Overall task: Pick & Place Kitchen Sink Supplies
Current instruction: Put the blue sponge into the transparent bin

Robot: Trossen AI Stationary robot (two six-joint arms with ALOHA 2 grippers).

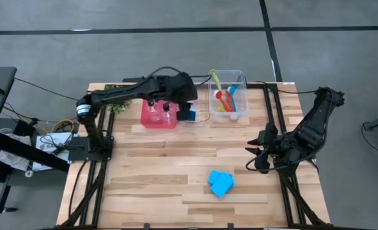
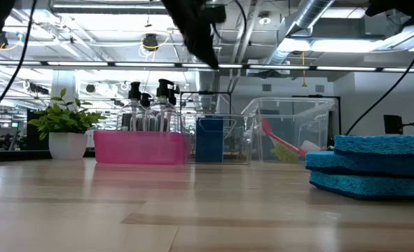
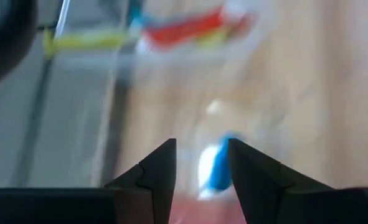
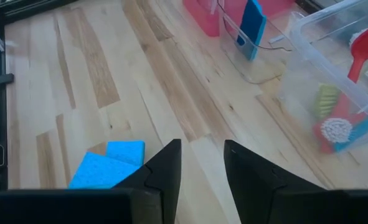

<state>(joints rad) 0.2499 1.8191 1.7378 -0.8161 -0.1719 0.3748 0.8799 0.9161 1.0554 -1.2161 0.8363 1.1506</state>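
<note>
The left gripper [image 1: 187,110], fingers parted and holding nothing, hovers over the upright blue sponge [image 1: 186,115] in its holder between the red bin [image 1: 158,117] and the clear bin [image 1: 229,96], so it should rise straight, while the empty right gripper [image 1: 258,155], fingers slightly apart, waits near the stacked sponges [image 1: 220,183] on the bench [image 1: 150,185].

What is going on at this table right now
The left gripper hovers with open fingers over a blue sponge standing on edge in a small clear holder between the red bin of bottles and the clear bin of brushes. Three more sponges lie stacked on the table. The right gripper waits empty at the right side.
</note>
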